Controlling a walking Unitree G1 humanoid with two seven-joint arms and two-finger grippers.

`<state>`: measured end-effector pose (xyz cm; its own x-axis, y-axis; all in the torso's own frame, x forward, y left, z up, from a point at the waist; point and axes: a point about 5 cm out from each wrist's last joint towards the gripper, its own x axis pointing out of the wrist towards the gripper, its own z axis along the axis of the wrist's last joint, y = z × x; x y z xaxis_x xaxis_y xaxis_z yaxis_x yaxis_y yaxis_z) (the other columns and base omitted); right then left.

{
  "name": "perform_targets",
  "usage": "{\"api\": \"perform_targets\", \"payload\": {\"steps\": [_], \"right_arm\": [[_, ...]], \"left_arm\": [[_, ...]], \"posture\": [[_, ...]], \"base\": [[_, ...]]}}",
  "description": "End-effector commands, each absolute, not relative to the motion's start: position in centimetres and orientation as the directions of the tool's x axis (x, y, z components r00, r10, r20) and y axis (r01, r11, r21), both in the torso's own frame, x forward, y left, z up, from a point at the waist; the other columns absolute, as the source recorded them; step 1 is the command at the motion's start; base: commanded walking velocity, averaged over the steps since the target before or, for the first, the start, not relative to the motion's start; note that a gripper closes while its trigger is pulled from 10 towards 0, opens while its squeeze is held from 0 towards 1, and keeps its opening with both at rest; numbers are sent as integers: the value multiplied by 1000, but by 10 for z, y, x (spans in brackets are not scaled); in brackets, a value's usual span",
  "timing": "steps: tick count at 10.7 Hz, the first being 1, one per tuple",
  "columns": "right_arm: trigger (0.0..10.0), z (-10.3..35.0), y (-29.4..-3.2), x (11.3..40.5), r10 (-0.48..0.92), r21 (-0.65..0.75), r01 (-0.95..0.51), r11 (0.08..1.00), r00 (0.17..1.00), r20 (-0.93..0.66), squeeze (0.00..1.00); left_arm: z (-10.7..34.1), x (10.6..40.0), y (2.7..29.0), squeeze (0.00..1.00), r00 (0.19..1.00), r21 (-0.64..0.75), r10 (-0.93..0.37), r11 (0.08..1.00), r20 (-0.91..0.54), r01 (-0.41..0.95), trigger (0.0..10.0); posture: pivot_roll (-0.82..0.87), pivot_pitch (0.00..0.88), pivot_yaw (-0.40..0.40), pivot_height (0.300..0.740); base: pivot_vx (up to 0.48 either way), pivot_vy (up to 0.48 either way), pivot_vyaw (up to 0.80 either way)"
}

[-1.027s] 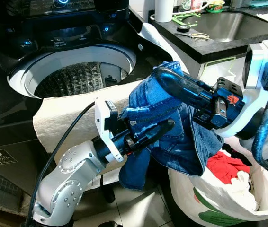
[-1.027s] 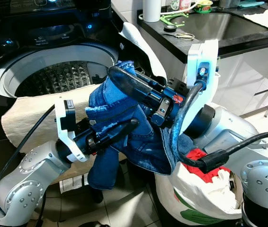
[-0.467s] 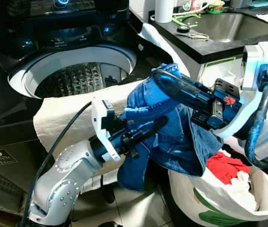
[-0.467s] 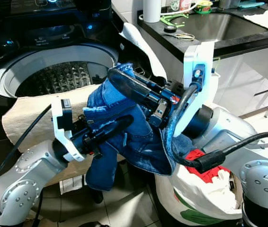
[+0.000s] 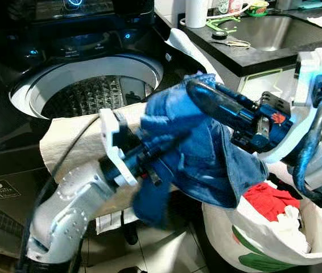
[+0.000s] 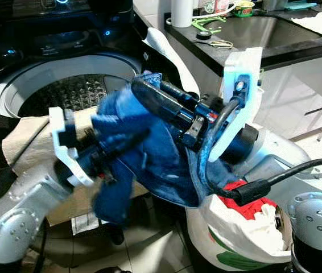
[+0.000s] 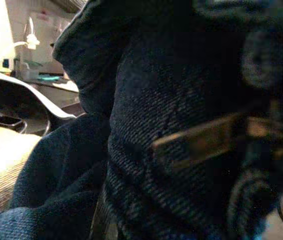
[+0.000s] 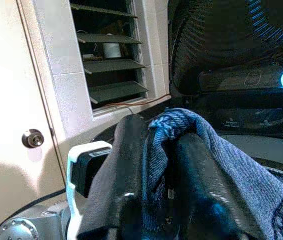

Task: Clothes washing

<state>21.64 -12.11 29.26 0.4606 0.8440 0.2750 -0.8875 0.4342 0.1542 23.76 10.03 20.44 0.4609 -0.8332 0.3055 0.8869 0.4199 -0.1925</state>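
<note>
A pair of blue jeans (image 5: 209, 156) hangs in the air between my two grippers, in front of the open top-loading washer (image 5: 41, 85). My right gripper (image 5: 198, 91) is shut on the upper fold of the denim, whose frayed hem (image 8: 174, 120) sticks up between its fingers. My left gripper (image 5: 169, 142) is lower and to the left, shut on the jeans from below, blurred by motion. Dark denim (image 7: 171, 125) presses right against the left wrist camera. One leg of the jeans dangles toward the floor.
A beige towel (image 5: 70, 139) drapes over the washer's front edge. A white laundry bag (image 5: 263, 239) with a red garment (image 5: 266, 199) stands on the floor at the right. Behind it are a black counter and steel sink (image 5: 275, 28).
My left arm has swung left and up toward the washer, dragging the lower part of the jeans with it. The right gripper has held nearly still.
</note>
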Motion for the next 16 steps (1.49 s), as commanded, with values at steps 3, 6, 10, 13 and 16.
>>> {"api": "perform_targets", "payload": {"steps": [3, 6, 10, 13, 16], "right_arm": [[10000, 296, -129, 216, 821, 144, -871, 470, 491, 291, 1000], [10000, 297, -149, 202, 870, 26, -884, 468, 465, 162, 1000], [10000, 290, -163, 206, 835, 4, -840, 543, 541, 104, 635], [10000, 280, -163, 203, 819, 18, -823, 568, 567, 85, 0], [10000, 278, -162, 203, 783, 10, -788, 615, 612, 114, 0]], "left_arm": [[220, 244, 111, 0, 457, -167, -816, 426, 353, 889, 0], [260, 263, 130, 0, 430, -83, -782, 443, 451, 893, 0], [284, 272, 136, 0, 403, -25, -763, 454, 505, 891, 0], [399, 345, 102, 0, 469, 75, -570, 685, 675, 725, 0], [394, 338, 90, 0, 405, 123, -631, 625, 662, 771, 0]], "posture": [[-79, 0, 82, 740], [-84, 0, 87, 740], [-82, 0, 86, 740], [-90, 0, 109, 740], [-102, 0, 120, 740]], "base": [[0, 0, 0], [0, 0, 0], [0, 0, 0], [0, 0, 0], [0, 0, 0]]}}
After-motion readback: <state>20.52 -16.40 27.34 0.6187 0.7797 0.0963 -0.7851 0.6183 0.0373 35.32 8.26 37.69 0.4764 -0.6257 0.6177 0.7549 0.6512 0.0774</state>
